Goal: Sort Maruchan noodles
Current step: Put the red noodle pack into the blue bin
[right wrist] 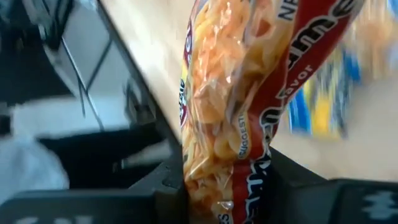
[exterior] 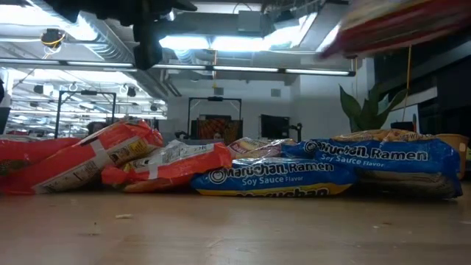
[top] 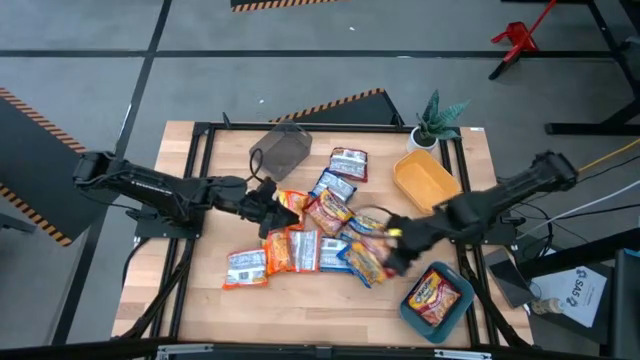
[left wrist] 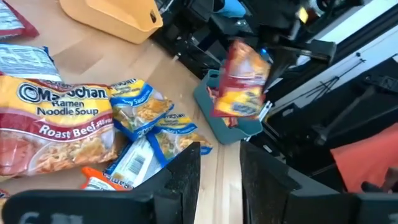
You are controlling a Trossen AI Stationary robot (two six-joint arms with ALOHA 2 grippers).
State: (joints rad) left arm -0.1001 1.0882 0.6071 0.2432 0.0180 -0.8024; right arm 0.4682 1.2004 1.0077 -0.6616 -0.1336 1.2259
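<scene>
Several Maruchan noodle packets [top: 310, 235] lie in a loose pile on the middle of the wooden table. My left gripper [left wrist: 221, 180] hovers open over the pile's left side, above the orange packets, with nothing between its fingers. My right gripper [top: 398, 245] is at the pile's right side, shut on a red-orange packet [left wrist: 242, 78] that hangs in the air near the teal container [top: 412, 312]. Another packet [top: 437, 296] lies inside that container. My right gripper pinches the red-orange packet by one end [right wrist: 230, 180] between its two fingers. The fingers slant downward. The packet is lifted clear of the table and hangs from the fingers beside the teal container [left wrist: 230, 121].
A yellow container [top: 425, 178] stands at the back right beside a small potted plant [top: 437, 118]. A grey container [top: 280, 150] lies at the back, left of centre. Bare wood shows along the near edge [exterior: 235, 228].
</scene>
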